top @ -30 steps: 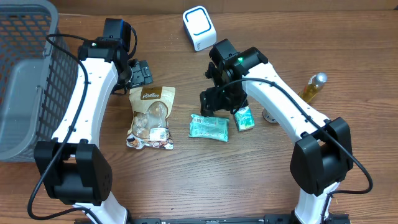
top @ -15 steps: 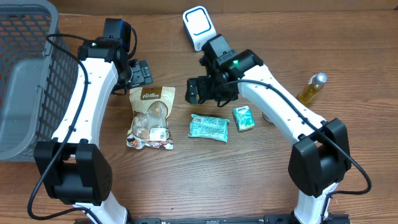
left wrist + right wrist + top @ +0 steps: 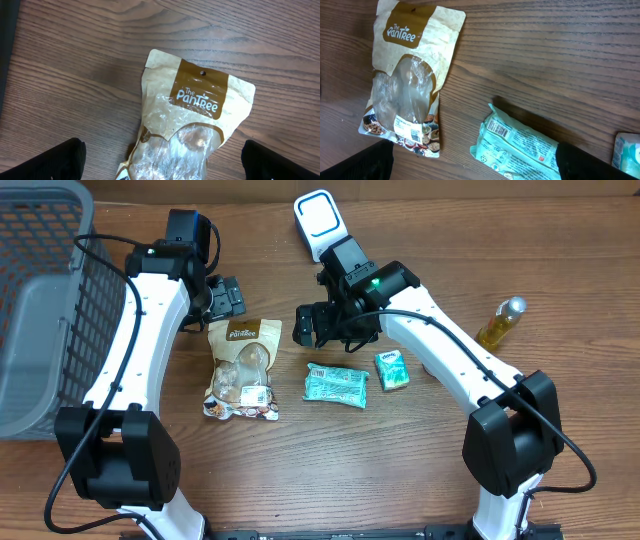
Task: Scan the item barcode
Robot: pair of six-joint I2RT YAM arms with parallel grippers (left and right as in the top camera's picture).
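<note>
While both jaws gape, the snack pouch lies flat.

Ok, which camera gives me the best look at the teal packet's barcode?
Right wrist: the teal packet sits near the camera, with its barcode face up and the bars distinct. Overhead shows the whole packet, but the barcode is too small. Left wrist shows only the brown pouch.

snack pouch bottom off-frame
</note>
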